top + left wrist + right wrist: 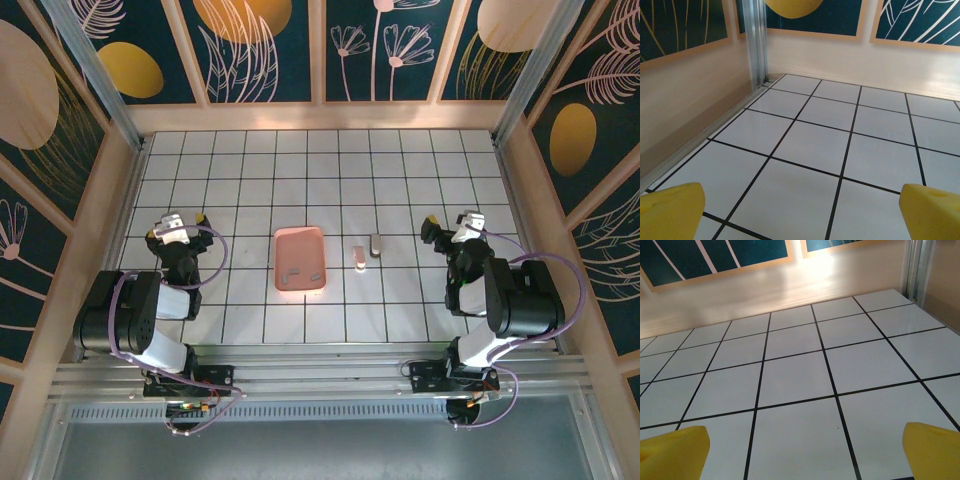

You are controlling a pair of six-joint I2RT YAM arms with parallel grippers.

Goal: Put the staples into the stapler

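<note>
Tray (300,238): salmon-pink, on the bench (400,180); holds the staples (314,273), a few small grey strips.
Stapler (359,258): just right of the tray, not touching it.
Block (376,243): grey, right of the tray, beside the stapler.
Left tool (177,222): well left of the tray, fingers apart, empty.
Right tool (457,222): well right of the tray, fingers apart, empty.

Salmon-pink tray (300,243) and grey block (376,243) sit apart on tiled table (420,180).
</note>
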